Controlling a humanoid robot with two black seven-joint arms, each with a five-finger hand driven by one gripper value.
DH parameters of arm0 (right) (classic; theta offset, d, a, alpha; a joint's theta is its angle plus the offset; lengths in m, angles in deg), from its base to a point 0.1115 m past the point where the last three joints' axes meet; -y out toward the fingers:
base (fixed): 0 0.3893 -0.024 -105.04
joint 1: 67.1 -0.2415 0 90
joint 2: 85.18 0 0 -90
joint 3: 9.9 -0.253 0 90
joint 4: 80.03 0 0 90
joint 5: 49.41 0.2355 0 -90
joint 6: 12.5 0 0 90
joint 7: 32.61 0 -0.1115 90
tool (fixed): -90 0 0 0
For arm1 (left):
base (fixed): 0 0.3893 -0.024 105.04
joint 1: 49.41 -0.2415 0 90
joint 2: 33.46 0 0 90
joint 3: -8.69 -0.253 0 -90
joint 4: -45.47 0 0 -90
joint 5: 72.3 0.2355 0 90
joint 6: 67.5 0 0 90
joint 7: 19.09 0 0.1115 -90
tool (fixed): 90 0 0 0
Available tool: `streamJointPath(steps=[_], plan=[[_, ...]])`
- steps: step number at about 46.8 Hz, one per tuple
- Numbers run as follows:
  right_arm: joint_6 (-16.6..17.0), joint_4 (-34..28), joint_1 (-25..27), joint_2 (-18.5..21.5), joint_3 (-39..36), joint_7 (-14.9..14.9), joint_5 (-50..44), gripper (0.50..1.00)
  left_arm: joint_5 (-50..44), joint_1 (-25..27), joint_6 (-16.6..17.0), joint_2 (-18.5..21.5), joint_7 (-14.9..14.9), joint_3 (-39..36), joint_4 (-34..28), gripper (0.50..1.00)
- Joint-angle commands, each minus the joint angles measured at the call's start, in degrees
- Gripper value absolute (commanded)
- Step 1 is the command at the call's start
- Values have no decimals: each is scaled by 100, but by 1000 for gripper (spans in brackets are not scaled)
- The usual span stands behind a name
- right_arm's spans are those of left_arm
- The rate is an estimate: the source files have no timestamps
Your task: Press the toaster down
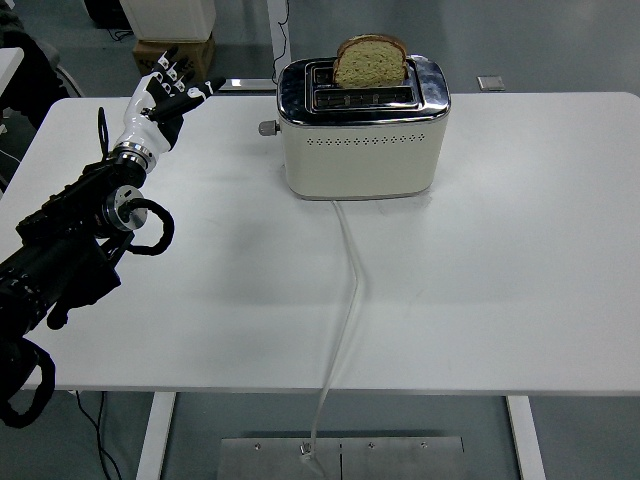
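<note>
Toaster, cream body with chrome top [362, 140], stands toward the white table's [500, 280] far edge | brown bread slice [371, 62] upright in its far slot | lever knob [267, 128] on its left end | white cord [348, 300] runs from it over the near edge | left hand [165, 100] left of toaster, raised, fingers spread, empty, not touching

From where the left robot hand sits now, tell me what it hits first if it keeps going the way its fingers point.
The left robot hand points away and slightly right, past the toaster's left end. Nothing lies between them; its first contact would likely be the toaster's left end, near the lever knob. Height and depth are unclear, so it might pass over those too.
</note>
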Motion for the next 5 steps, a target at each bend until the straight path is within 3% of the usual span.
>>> streamJointPath(steps=[1, 5], plan=[[1, 1, 0, 0, 7, 0, -17, 1000, 1, 0, -17, 7, 77, 158, 6, 1000], [1, 9, 0, 0, 7, 0, -34, 1000, 1, 0, -61, 16, 129, 184, 41, 1000]])
